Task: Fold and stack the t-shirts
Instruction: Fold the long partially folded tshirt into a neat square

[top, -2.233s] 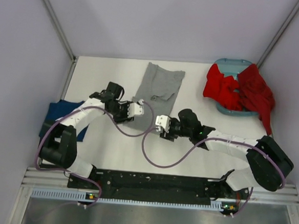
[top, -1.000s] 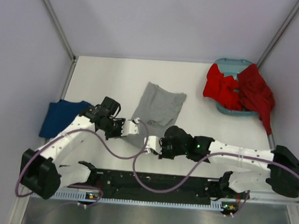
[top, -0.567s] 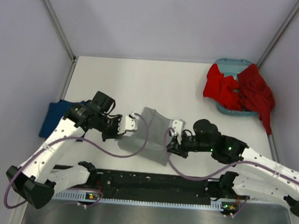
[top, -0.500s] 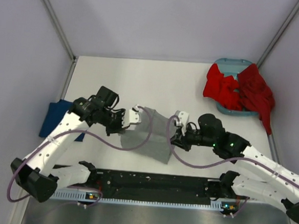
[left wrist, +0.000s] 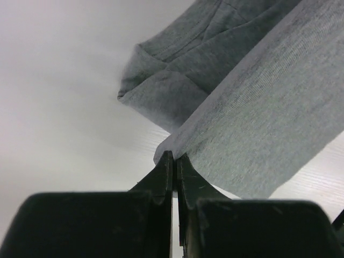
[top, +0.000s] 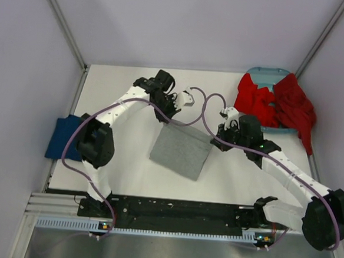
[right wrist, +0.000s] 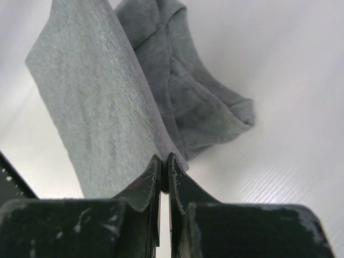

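Observation:
The grey t-shirt (top: 181,151) lies mid-table as a doubled rectangle. My left gripper (top: 166,119) is shut on its far left corner and my right gripper (top: 213,144) on its far right corner. In the left wrist view the jaws (left wrist: 173,156) pinch the edge of the upper grey layer (left wrist: 263,102), with a lower fold beneath it. The right wrist view shows the same: the right gripper (right wrist: 164,159) clamps the upper layer (right wrist: 91,97) above the bunched lower part. A navy t-shirt (top: 61,136) lies at the left table edge. Red t-shirts (top: 274,105) spill over the basket.
The teal basket (top: 269,73) stands at the far right corner, under the red shirts. Purple cables loop from both wrists above the grey shirt. Metal frame posts rise at the far left and far right corners.
Both grippers, now shut on the grey shirt's edge, lifted it near the front and carried it toward the far side. The shirt now lies doubled over itself.

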Controlling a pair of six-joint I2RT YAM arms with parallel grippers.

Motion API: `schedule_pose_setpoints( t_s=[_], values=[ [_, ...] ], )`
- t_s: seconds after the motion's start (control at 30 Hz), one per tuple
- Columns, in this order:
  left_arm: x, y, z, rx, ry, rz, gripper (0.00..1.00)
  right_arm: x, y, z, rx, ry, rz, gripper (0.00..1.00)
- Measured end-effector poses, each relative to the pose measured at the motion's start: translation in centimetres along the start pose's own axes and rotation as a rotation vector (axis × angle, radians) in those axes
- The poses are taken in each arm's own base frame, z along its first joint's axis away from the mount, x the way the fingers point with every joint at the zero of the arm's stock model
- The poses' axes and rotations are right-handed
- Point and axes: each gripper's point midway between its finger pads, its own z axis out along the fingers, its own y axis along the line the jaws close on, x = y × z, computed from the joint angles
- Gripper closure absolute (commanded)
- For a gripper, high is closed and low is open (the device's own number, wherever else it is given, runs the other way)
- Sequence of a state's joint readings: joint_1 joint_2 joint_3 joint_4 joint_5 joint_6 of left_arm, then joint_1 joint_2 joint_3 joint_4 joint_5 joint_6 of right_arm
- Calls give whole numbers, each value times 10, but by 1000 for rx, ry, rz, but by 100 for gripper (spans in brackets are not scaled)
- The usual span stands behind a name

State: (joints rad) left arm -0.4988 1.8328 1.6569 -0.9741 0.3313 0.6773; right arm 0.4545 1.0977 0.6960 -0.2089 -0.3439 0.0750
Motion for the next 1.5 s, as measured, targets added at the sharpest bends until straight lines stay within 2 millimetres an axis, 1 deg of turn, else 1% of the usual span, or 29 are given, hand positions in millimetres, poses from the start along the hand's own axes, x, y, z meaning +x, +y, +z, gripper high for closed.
schedule_pose_setpoints(
  t_s=[0.07,0.13,0.23,0.27,0.37,0.4,0.47,0.5,0.53,0.63,0.73,0.77,0.83,0.9,0.97,1.03,1.1,1.17,1.23,1.27,1.37,1.43,1.5],
  values=[
    [2,8,18,6,28,-24,100,3,-11,9,20,5,29,100],
    [11,11,33,15,63,-44,100,7,-21,19,33,19,54,100],
    [19,15,46,14,97,-61,100,16,-35,34,45,44,91,100],
    [19,17,49,7,102,-65,97,20,-40,39,47,56,104,100],
    [17,25,53,-14,107,-68,80,26,-50,53,59,90,130,100],
    [17,27,54,-23,108,-67,79,26,-54,57,67,96,137,96],
    [17,35,56,-58,115,-68,72,23,-63,62,94,103,159,77],
    [18,42,58,-81,120,-67,69,23,-66,64,108,108,171,72],
    [20,49,60,-111,132,-68,67,22,-73,65,133,113,182,70],
    [27,74,66,-194,170,-89,66,16,-98,73,214,124,207,63],
    [29,104,67,-283,179,-152,65,2,-118,80,282,124,220,57],
    [29,112,64,-311,168,-190,64,-3,-120,80,296,123,221,55],
    [30,117,57,-335,145,-254,59,-12,-121,76,310,126,229,52],
    [31,115,49,-348,94,-323,52,-16,-118,69,321,125,252,48],
    [35,98,38,-330,46,-386,48,-14,-108,57,331,129,289,45],
    [37,74,30,-289,2,-445,44,-4,-95,43,337,129,343,40],
    [34,48,24,-231,-52,-499,42,8,-81,35,324,135,393,40],
    [31,35,26,-192,-91,-540,41,24,-69,34,293,156,451,41],
    [29,26,34,-155,-116,-580,40,39,-61,39,271,201,508,46],
    [30,21,39,-132,-127,-613,40,46,-60,43,262,222,532,51],
    [38,13,51,-95,-126,-694,40,64,-60,59,243,279,599,70],
    [41,14,57,-73,-129,-748,40,75,-61,68,231,314,647,81],
    [43,18,64,-53,-136,-804,40,70,-62,79,203,317,682,88]
  ],
)
